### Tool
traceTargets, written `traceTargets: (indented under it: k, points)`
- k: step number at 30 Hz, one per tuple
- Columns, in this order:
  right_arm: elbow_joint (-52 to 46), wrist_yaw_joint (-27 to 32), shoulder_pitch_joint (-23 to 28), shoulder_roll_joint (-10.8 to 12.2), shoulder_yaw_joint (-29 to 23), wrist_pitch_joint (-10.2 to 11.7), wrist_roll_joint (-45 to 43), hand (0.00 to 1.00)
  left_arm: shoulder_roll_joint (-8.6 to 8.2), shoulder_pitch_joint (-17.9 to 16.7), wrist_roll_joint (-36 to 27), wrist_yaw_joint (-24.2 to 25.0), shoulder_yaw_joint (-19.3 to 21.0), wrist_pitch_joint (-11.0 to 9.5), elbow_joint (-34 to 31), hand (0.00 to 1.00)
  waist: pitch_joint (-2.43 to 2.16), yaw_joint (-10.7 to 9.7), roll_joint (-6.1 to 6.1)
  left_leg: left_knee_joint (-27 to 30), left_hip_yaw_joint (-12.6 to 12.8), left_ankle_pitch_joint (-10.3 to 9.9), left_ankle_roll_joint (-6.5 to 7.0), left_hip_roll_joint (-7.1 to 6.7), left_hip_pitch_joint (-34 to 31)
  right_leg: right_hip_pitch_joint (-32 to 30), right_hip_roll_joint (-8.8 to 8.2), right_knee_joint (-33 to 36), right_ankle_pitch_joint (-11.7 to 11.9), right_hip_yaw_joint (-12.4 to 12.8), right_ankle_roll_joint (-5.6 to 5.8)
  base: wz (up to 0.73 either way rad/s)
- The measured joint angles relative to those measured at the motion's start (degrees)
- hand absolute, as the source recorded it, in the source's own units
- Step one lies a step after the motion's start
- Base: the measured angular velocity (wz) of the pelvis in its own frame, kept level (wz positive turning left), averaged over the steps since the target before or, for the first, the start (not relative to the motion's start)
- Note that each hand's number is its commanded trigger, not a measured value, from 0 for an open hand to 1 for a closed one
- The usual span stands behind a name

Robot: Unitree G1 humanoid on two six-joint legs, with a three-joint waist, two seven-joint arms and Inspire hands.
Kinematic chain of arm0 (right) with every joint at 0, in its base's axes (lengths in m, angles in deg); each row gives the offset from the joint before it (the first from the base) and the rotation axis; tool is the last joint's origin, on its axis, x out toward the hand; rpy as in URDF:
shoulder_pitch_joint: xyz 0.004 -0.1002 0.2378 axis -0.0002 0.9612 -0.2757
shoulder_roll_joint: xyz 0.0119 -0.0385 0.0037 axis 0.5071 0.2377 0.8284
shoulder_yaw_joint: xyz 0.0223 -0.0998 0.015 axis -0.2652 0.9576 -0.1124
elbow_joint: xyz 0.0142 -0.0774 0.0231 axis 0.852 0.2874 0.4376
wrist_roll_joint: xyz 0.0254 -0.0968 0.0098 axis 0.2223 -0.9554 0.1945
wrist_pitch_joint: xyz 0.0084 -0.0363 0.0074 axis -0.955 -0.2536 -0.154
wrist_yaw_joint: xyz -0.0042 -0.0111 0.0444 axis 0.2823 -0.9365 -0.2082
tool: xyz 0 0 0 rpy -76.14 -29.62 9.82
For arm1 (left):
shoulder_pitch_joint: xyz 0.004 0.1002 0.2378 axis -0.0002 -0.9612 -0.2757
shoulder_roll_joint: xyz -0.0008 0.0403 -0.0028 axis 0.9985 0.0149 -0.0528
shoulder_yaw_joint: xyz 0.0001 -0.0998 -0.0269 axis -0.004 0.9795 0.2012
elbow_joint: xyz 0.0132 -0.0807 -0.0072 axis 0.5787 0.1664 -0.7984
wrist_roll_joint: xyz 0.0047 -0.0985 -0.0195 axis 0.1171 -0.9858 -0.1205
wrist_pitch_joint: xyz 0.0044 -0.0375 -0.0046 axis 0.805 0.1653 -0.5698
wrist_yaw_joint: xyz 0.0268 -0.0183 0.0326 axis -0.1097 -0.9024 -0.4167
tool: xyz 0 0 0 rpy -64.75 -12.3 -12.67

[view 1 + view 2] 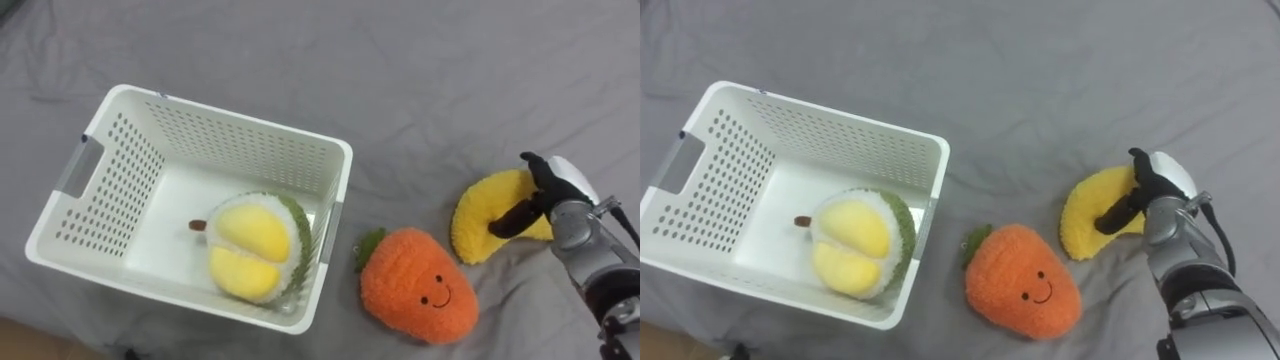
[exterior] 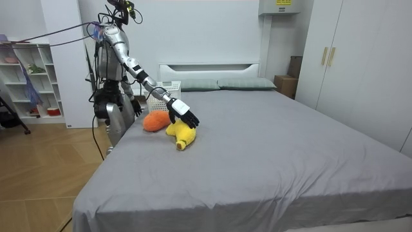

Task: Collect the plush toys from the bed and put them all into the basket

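Observation:
A yellow banana toy (image 1: pixel 480 225) lies on the grey bed (image 1: pixel 420 80) at the right. My right hand (image 1: pixel 548 192) rests on its right end, with the thumb laid straight across it and the fingers relaxed; the toy is still flat on the sheet. Left of the banana lies an orange carrot toy (image 1: pixel 420 290) with a smiling face. A white perforated basket (image 1: pixel 120 165) stands on the bed at the left and holds a yellow-and-green durian toy (image 1: pixel 250 245). In the room view my left hand (image 2: pixel 135 106) hangs low by my side.
In the room view I stand at the bed's side near its head, with my right arm stretched out over the sheet. Pillows (image 2: pixel 244 84) lie at the headboard. White shelves (image 2: pixel 29 77) stand behind me and wardrobes (image 2: pixel 360 64) at the room view's right.

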Motion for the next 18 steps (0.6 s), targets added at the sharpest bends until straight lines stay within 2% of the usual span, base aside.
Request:
traceTargets:
  k: [1,2,3,4,7,12,18]
  points:
    - [0.00,-0.17,0.00,-0.21,0.73,-0.25,-0.06,0.35,-0.01,0.16,-0.37,0.20,-0.19,0.05,0.17,0.00,0.00,0.06,0.00,0.00,0.00,0.00,0.00,0.00,-0.01,-0.02,0.00,0.00,0.00,-0.03,0.00,0.00]
    - [0.01,-0.64,0.00,-0.65,1.94,-0.48,-0.81,0.65,0.00,0.46,-0.66,0.28,-0.75,0.23,0.37,0.00,0.00,0.16,-0.01,0.04,0.01,0.00,0.00,0.00,-0.13,-0.13,0.00,0.02,0.00,-0.04,0.00,0.00]
    - [0.00,-1.11,0.00,-1.01,2.83,-0.82,-2.59,0.75,0.00,0.53,-0.61,0.35,-0.88,0.24,0.33,0.00,-0.01,0.24,-0.01,0.13,0.04,0.00,0.00,0.00,-0.33,-0.33,-0.01,0.05,0.00,-0.04,0.00,0.00]
    - [0.03,-1.30,0.01,-1.08,3.16,-1.06,-3.28,1.00,0.01,0.57,-0.59,0.38,-0.88,0.24,0.25,0.00,-0.01,0.26,-0.01,0.13,0.05,0.00,0.00,0.00,-0.37,-0.38,-0.02,0.05,0.00,-0.05,0.00,0.00]
    - [0.01,-1.23,0.02,-1.33,4.83,-1.62,-6.88,1.00,0.24,0.61,-0.60,0.48,-0.87,0.36,0.10,0.00,-0.01,0.36,-0.01,0.15,-0.06,0.02,-0.03,0.00,-0.42,-0.38,0.01,0.04,0.00,-0.17,0.00,0.00]
    - [0.00,0.14,0.01,-2.07,4.84,-2.79,-10.17,1.00,0.27,1.10,-0.60,0.41,-0.93,0.35,0.09,0.00,-0.01,1.59,-0.01,0.15,-0.47,0.04,-0.05,-0.02,-0.45,-0.29,-0.01,0.05,0.00,-0.74,0.00,0.03]
    - [0.17,-0.69,0.31,-2.03,4.96,-2.72,-11.19,1.00,0.27,1.83,-0.67,0.32,-1.07,0.23,0.24,0.00,-0.01,1.80,-0.01,0.15,-0.74,0.04,-0.05,-0.04,-0.56,-0.24,-0.05,0.04,0.00,-1.37,0.00,0.01]
